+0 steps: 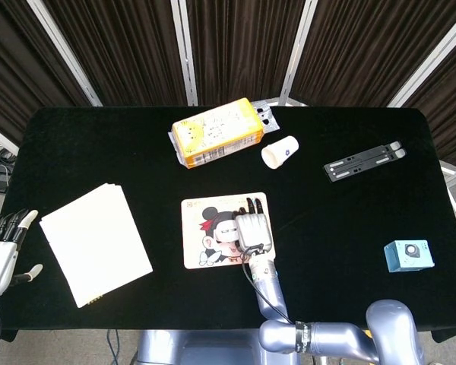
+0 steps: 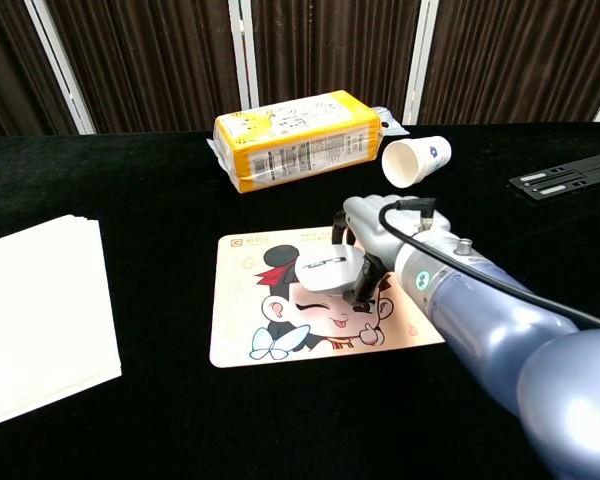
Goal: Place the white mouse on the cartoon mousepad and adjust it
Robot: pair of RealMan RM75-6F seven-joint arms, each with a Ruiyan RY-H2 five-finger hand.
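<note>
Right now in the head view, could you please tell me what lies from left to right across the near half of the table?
Left robot hand → white paper stack → cartoon mousepad → right robot hand holding the white mouse → blue box.

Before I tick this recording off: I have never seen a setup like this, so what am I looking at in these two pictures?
A two-armed robot with human-like hands works at a black table. One picture looks down from its head, the other forward from its chest. Its right hand holds the white mouse over the cartoon mousepad; whether the mouse touches the pad is unclear. Its left hand waits at the table's edge, holding nothing. Also lying there: a stack of white paper, a yellow package, a tipped paper cup, a dark flat stand and a small blue box.
</note>
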